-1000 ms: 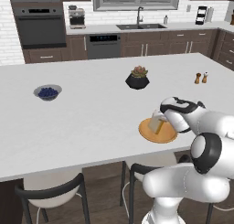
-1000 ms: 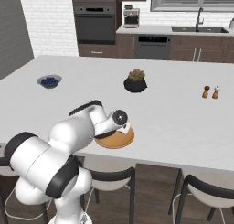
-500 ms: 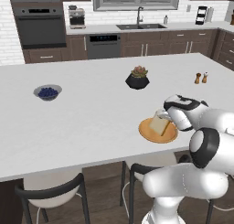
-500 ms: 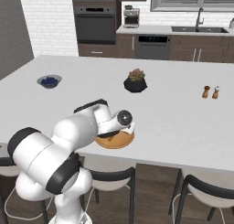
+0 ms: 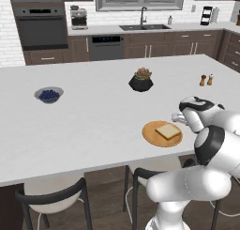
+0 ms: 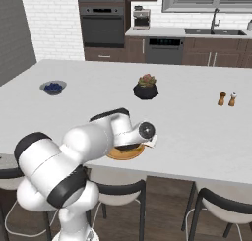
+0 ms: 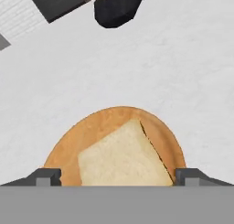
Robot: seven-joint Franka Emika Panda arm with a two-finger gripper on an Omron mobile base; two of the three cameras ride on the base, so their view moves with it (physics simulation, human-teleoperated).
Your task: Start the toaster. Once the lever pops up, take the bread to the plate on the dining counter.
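White and broad, the dining counter [image 5: 93, 126] carries the plate [image 5: 162, 133] toward its near edge at four o'clock, the bread [image 5: 168, 131] already lying flat on it, gripper [image 7: 117, 176] spread wide just above, empty, so little seems left.

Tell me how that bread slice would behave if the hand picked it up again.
The bread looks thin and soft, so it would probably sag and dent easily. Lying flat on the plate, it shouldn't roll. It is likely very light.
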